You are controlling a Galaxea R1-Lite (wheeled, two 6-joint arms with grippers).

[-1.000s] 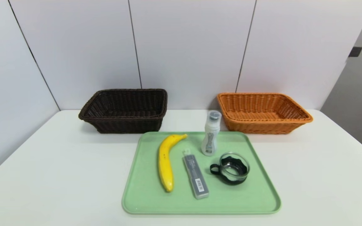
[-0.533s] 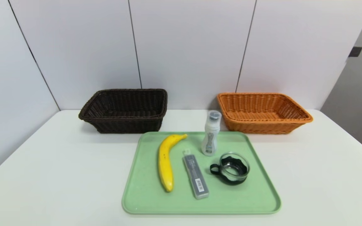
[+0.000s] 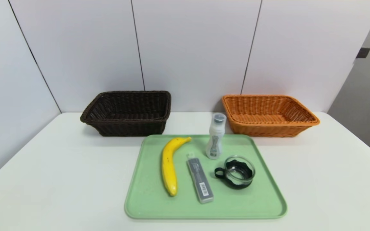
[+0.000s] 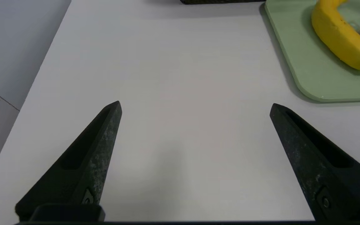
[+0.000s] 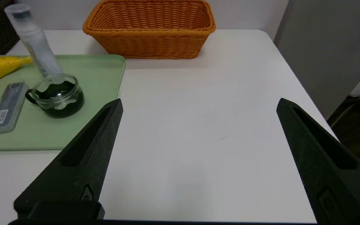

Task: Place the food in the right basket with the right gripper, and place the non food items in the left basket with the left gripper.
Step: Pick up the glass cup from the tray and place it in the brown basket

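Observation:
A yellow banana [image 3: 169, 165] lies on a green tray [image 3: 255, 205], beside a slim grey case [image 3: 199, 181], a white bottle [image 3: 215, 138] standing upright, and a glass cup [image 3: 236, 171] with a black handle. The dark brown left basket [image 3: 127, 112] and the orange right basket [image 3: 268, 115] stand behind the tray, both with nothing inside. Neither arm shows in the head view. My left gripper [image 4: 195, 104] hovers open over bare table, left of the tray [image 4: 308, 78]. My right gripper [image 5: 199, 103] hovers open over bare table, right of the tray [image 5: 98, 72].
The white table [image 3: 43, 166] ends at a wall behind the baskets and at a wall on its left. Its right edge [image 5: 305, 87] drops off beside my right gripper. Bare tabletop lies on both sides of the tray.

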